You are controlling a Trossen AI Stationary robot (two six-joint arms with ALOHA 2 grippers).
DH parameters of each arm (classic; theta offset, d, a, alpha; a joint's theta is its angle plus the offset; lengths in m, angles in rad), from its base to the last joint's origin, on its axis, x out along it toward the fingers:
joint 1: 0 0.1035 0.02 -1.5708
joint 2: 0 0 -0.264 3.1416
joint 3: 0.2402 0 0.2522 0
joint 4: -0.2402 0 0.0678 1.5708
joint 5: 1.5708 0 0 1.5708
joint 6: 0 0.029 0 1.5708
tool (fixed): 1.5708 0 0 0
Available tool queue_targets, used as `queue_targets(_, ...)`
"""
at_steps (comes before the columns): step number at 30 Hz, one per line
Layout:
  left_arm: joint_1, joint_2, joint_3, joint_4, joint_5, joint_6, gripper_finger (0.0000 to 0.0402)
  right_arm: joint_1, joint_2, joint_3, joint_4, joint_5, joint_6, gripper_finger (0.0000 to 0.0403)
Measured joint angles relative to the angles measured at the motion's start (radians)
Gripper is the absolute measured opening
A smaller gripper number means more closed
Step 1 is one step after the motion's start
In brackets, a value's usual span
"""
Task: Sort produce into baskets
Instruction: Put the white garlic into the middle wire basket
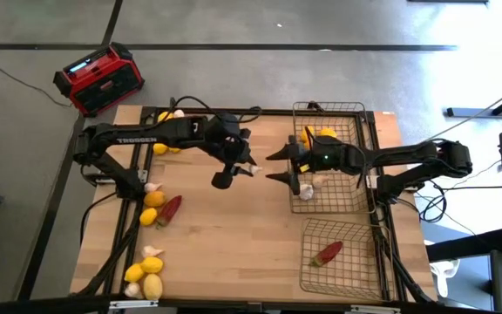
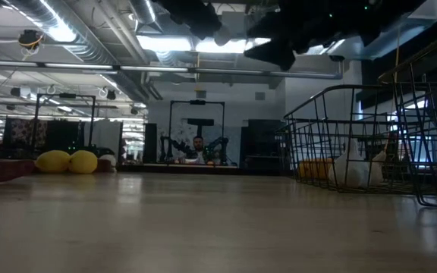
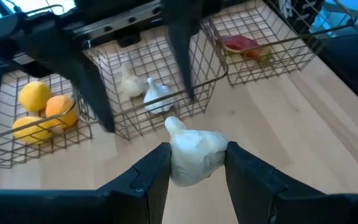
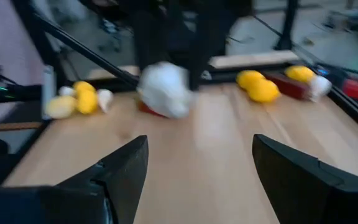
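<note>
White garlic bulb sits squeezed between the two fingers of the left gripper, up in the air just beside the middle basket. That basket has two garlic bulbs inside. The right gripper hangs at the same basket's edge, facing the bulb, with its fingers spread wide and holding nothing.

1. Overhead view: even, bright light on the pale table, with only soft shadows.
2. Low view: backlit by ceiling strip lights; the arms above are black silhouettes.
3. Right wrist view: motion-blurred, and the garlic bulb beyond the fingers is smeared.
</note>
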Motion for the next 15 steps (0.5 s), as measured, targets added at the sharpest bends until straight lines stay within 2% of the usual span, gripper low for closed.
queue_targets(5, 0.000, 0.000, 0.000, 0.000, 0.000, -0.003, 0.0139, 0.000, 0.042, 0.000, 0.110, -0.076, 0.014, 0.0282)
queue_targets(10, -0.003, 0.000, 0.000, 0.001, -0.001, -0.008, 0.0139, 0.000, 0.076, 0.000, 0.163, -0.105, 0.025, 0.0281)
queue_targets(15, -0.004, 0.000, 0.000, 0.002, 0.000, -0.010, 0.0139, 0.000, 0.087, 0.000, 0.191, -0.137, 0.042, 0.0251)
